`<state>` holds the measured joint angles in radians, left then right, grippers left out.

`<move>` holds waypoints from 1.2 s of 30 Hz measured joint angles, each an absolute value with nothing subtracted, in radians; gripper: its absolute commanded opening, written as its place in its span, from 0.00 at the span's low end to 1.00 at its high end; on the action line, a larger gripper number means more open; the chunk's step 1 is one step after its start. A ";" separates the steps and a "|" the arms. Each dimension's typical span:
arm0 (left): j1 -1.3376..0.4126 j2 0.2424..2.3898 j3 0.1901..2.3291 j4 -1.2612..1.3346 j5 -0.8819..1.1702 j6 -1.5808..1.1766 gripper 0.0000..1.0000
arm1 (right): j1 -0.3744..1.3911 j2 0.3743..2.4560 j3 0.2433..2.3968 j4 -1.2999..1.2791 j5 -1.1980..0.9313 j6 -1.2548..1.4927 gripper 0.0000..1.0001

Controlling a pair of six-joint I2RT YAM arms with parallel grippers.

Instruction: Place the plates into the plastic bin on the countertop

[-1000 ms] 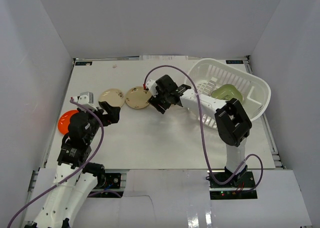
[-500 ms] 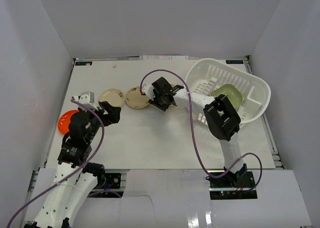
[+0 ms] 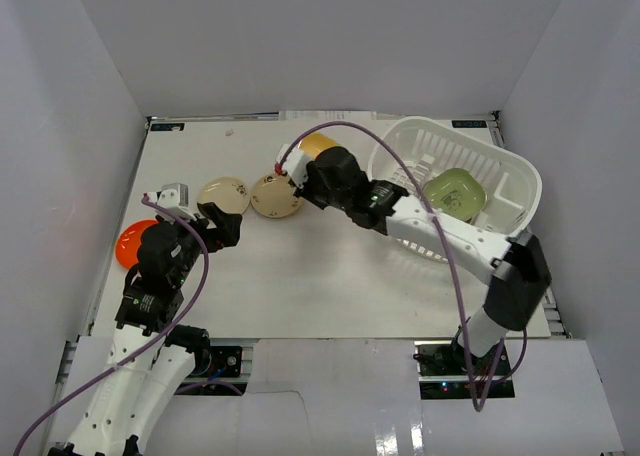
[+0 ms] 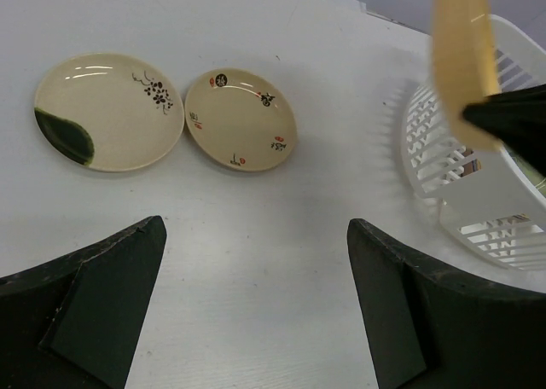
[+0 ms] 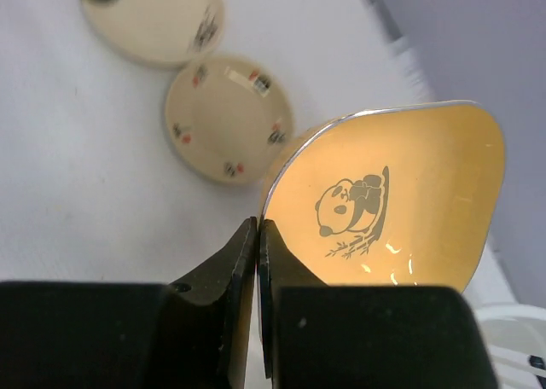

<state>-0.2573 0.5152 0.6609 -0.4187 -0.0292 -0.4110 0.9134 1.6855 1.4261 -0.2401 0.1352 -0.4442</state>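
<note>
My right gripper (image 5: 258, 227) is shut on the rim of a yellow plate with a panda print (image 5: 401, 201). It holds that plate (image 3: 320, 144) tilted on edge above the countertop (image 3: 330, 276), just left of the plastic bin (image 3: 505, 166). A green plate (image 3: 455, 191) lies inside the bin. A tan plate with small marks (image 3: 275, 195) and a cream plate with a green patch (image 3: 223, 194) lie flat side by side. An orange plate (image 3: 130, 241) sits at the far left, partly behind my left arm. My left gripper (image 4: 256, 227) hangs open and holds nothing, short of the two flat plates.
White walls enclose the counter on three sides. The right arm's purple cable (image 3: 400, 166) loops over the bin's near rim. The bin (image 4: 444, 159) is slightly skewed at the back right corner.
My right gripper has shut on the yellow plate and raised it on edge toward the back, with the arm stretching out. The left arm has not moved.
</note>
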 measured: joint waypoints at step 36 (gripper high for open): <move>-0.258 0.482 0.661 -0.419 -0.029 -0.411 0.98 | 0.340 1.527 1.187 -0.348 0.385 0.041 0.48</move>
